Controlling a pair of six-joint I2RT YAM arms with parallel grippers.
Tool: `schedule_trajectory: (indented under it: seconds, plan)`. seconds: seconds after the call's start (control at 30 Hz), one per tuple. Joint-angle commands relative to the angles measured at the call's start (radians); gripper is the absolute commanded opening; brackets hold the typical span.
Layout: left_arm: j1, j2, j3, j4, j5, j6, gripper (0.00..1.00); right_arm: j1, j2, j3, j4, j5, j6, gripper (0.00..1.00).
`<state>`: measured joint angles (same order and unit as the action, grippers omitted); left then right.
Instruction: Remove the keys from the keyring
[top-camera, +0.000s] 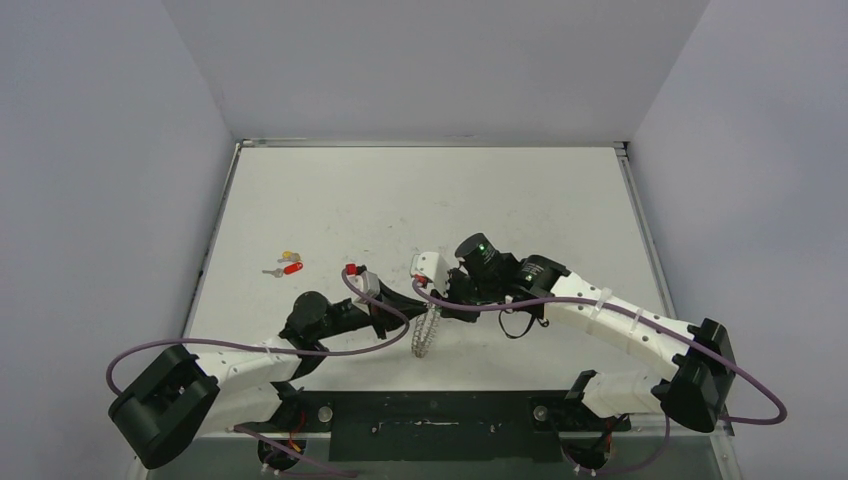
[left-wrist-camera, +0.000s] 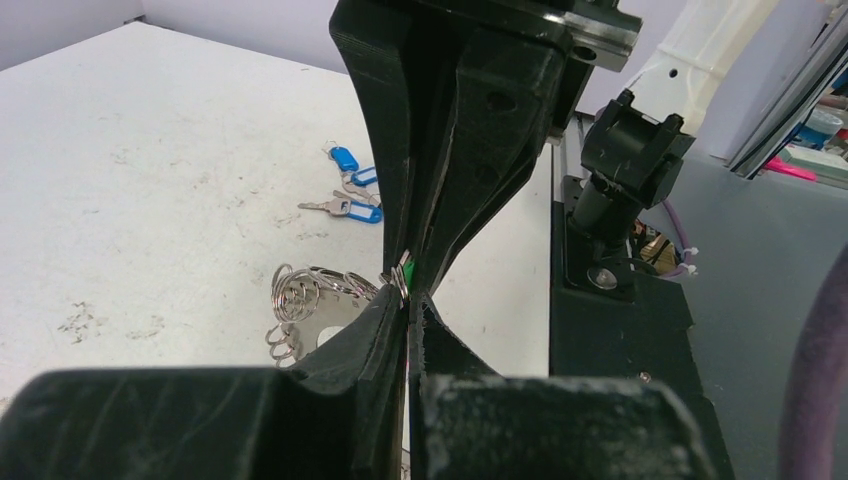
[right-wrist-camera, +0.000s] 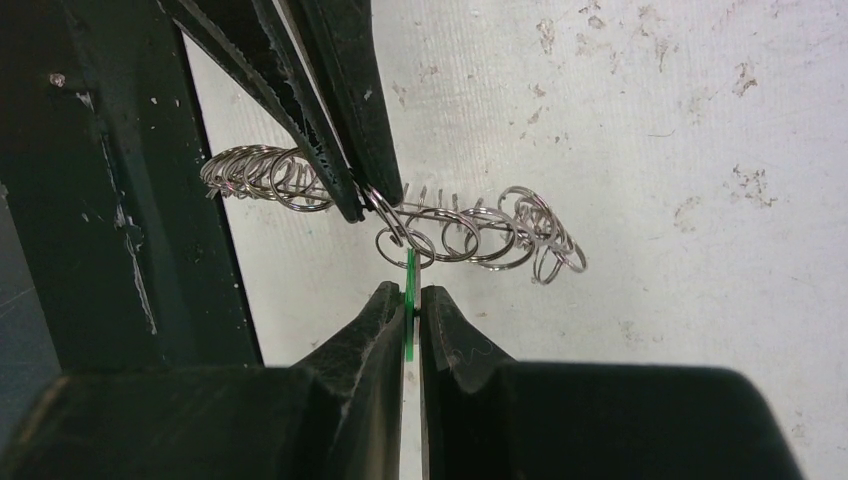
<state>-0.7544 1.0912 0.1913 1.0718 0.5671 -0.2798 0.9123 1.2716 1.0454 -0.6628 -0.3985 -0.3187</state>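
Green-tagged key (right-wrist-camera: 410, 280) is pinched betw. the pads of the R gripper (right-wrist-camera: 410, 297). Jaws are closed to a sliver w/ only a thin edge of green tag showing in the gap. Key's metal blade is hidden. Tag's top end meets a wire loop on the keyring (right-wrist-camera: 470, 232), so key not yet off.

Keyring is seen edge-on as a row of small silver loops, held near centre-front of the table (top-camera: 450, 190) betw. the two arms. L gripper (right-wrist-camera: 368, 202) comes in from the opposite side, jaws fully closed on the keyring's rim/loops right beside the green tag. Tips of both grippers are almost touching. Can't tell if the ring's low end rests on the tabletop.

Elsewhere, blue-tagged keys (left-wrist-camera: 365, 211) lie on the table beyond the grippers in the L wrist view. Red- and yellow-tagged keys (top-camera: 290, 265) lie together left of centre, well apart from the ring.
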Motion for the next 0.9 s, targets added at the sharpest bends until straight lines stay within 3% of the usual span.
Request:
schedule_trajectory:
  seconds: [0.0,0.37,0.87]
  plan:
    - [0.008,0.015,0.004,0.172,0.031,-0.061,0.0,0.004,0.004,-0.015,0.06,0.024,0.012,0.0]
    - [0.021,0.024,0.028,0.171,0.215,-0.077,0.0,-0.021,-0.032,-0.014,0.071,0.067,-0.002,0.0]
    - [0.023,0.043,0.092,-0.02,0.362,-0.002,0.0,-0.022,-0.073,0.067,0.01,0.05,-0.035,0.0]
